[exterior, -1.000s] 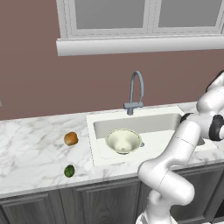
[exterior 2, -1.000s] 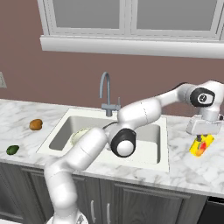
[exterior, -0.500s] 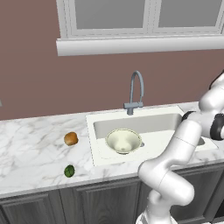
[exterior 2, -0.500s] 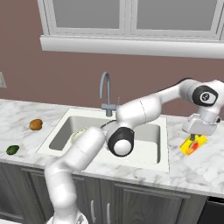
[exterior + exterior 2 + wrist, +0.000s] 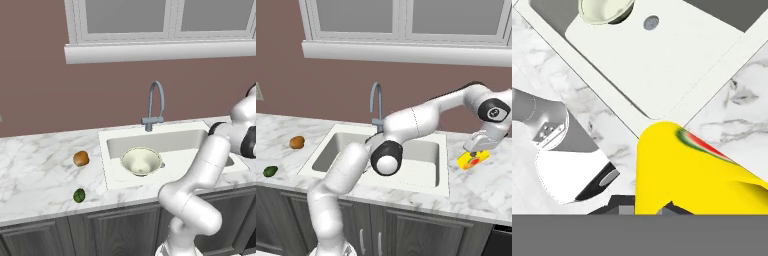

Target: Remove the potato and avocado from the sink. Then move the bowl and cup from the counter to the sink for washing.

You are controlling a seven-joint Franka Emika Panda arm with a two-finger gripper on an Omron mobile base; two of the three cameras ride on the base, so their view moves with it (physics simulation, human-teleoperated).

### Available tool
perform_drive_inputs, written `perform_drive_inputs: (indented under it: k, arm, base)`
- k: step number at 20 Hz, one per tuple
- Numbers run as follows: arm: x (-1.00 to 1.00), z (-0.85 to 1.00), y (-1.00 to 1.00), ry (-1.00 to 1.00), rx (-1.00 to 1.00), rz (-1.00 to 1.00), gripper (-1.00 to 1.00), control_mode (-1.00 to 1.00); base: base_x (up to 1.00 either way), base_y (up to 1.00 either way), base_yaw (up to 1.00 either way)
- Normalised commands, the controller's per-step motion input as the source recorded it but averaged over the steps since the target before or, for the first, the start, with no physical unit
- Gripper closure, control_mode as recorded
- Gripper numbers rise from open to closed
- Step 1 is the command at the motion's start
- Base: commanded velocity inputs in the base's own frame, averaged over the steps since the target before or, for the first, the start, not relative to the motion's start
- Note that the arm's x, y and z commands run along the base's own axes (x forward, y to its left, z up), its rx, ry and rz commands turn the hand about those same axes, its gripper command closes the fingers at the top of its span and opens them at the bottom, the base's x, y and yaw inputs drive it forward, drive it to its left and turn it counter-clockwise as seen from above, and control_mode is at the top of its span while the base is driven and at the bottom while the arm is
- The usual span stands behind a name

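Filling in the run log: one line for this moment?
gripper: shut on cup | cup: lifted | bowl: in sink | potato, avocado: on counter

Your bowl [image 5: 142,161] in the sink [image 5: 170,135], potato [image 5: 81,158] and avocado [image 5: 79,195] on the counter [image 5: 35,170] left of it, cup [image 5: 472,160] above counter right of it.

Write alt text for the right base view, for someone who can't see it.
A white robot arm reaches right over the marble counter, its gripper shut on a yellow cup lifted above the worktop beside the white sink. On the counter left of the sink lie a potato and an avocado.
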Motion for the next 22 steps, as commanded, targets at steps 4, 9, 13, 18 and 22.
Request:
perform_drive_inputs:
  k: [4,9,13,18,22]
  arm:
    - [-0.08,-0.06,0.44,-0.07,-0.24,0.01,1.0,-1.0]
    - [0.0,-0.05,0.47,0.0,-0.25,0.0,1.0,-1.0]
    - [0.0,0.01,0.46,0.0,-0.22,0.0,1.0,-1.0]
    - [0.01,0.11,0.42,0.0,-0.15,0.0,1.0,-1.0]
    - [0.03,0.31,0.35,0.0,-0.18,0.0,1.0,-1.0]
  base:
    - [0.0,0.0,0.0]
    - [0.0,0.0,0.0]
    - [0.0,0.0,0.0]
    - [0.0,0.0,0.0]
    - [0.0,0.0,0.0]
